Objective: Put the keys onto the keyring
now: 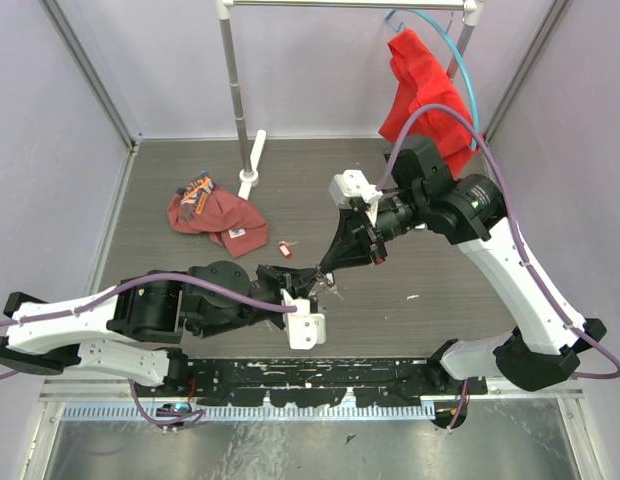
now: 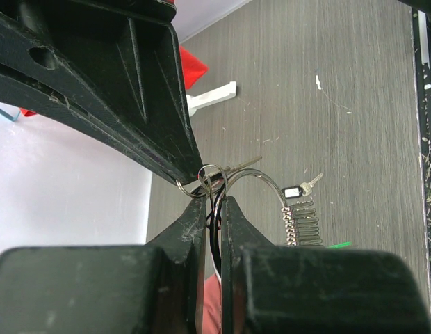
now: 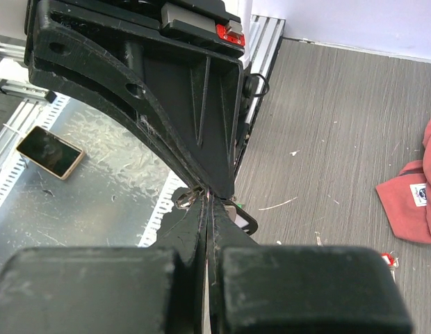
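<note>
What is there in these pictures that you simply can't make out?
- Left wrist view: most of the keyring is hidden between the fingers of the left pincer; whether a key is threaded is unclear.
- Right wrist view: what the right pincer pinches is hidden by its own fingers; a black-tagged key is partly behind them.
- Top view: the keyring is too small, buried where both pincers meet.
</note>
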You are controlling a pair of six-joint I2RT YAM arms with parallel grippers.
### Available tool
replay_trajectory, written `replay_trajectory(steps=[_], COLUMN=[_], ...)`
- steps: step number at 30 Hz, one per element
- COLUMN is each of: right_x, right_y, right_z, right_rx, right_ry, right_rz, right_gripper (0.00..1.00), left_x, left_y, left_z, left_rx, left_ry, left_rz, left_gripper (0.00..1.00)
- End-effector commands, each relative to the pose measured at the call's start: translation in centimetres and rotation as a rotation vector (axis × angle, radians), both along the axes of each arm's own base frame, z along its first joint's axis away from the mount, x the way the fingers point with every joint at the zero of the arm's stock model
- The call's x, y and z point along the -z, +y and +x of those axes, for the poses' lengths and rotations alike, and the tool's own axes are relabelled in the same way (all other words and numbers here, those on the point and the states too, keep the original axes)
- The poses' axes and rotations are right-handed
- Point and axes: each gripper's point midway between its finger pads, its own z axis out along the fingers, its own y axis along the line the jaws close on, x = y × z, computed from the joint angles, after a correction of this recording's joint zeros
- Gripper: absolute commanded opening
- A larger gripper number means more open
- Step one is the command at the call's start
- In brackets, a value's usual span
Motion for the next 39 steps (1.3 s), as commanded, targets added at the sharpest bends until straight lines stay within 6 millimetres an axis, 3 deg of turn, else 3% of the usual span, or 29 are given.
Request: replay_trajectory(steps=[1,21,33,39], right_x=[-1.6,-2.2,-0.7,-1.2], right_y=[-0.3,-0.7,-1.0,-1.2], right_z=[-1.6,-3.3,-3.3,-3.1], right_rx=[-0.062,-0.118,-0.107,-0.075], right_ry=[-0.015,-0.005,0.021,-0.008], right_rz=[0.045,0.068,0.002,0.006], right_gripper=[0.01,0.01,0.01,0.01], left_x=[-2.4,-1.9,-2.2,-2.0], left_y=[0.4,0.1,0.2,0.3], left_z=[0.1,-0.1,-0.2,0.1], left_rx=[-0.002,0.006,0.008,-0.005], left_ry=[0.004,0.011,0.012,0.006], left_rz=[-0.075,-0.054,-0.058,-0.051], left_gripper=[0.00,0.00,0.00,0.00])
